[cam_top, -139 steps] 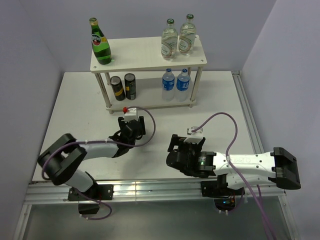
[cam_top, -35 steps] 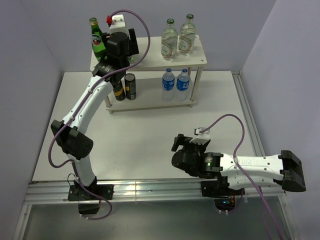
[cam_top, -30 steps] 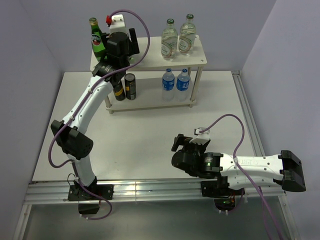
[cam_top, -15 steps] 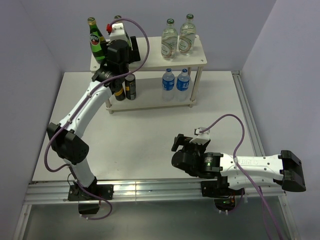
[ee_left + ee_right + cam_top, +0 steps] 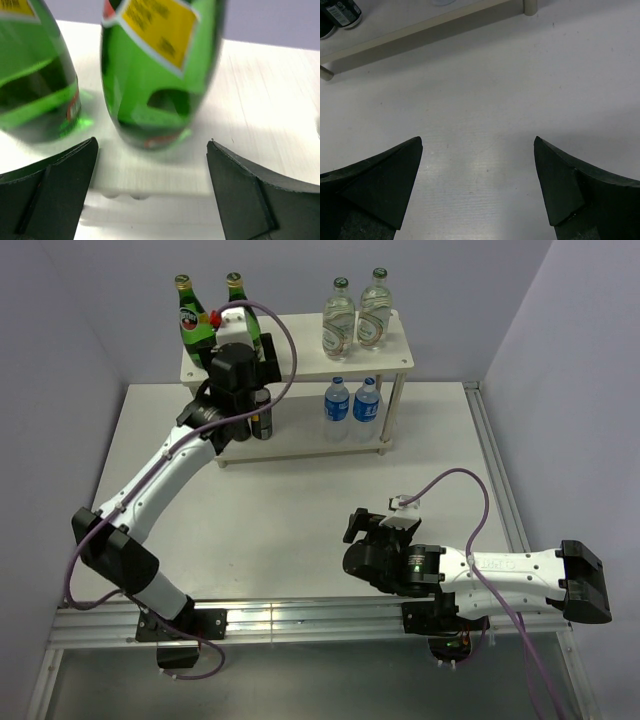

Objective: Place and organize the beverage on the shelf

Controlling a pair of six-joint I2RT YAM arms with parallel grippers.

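The desk (image 5: 300, 490) carries the shelf (image 5: 300, 355). The left arm (image 5: 170, 465), the nearer one, reaches its top board. There a green bottle (image 5: 160, 75) stands upright just ahead of the spread left pincer (image 5: 151, 145), newly released. A second green bottle (image 5: 30, 85) stands just beside it, so I judge that open room lies straight back. The right pincer (image 5: 477, 142) hangs spread over the desk.

The spread tool (image 5: 152, 145) faces the central green bottle (image 5: 160, 85) on the shelf (image 5: 265, 100).

near the desk's far left corner, the left arm (image 5: 170, 455) is partly hiding the black cans (image 5: 264, 422) and the body of one green bottle (image 5: 237, 295); the left wrist view is cropping both bottles' tops.
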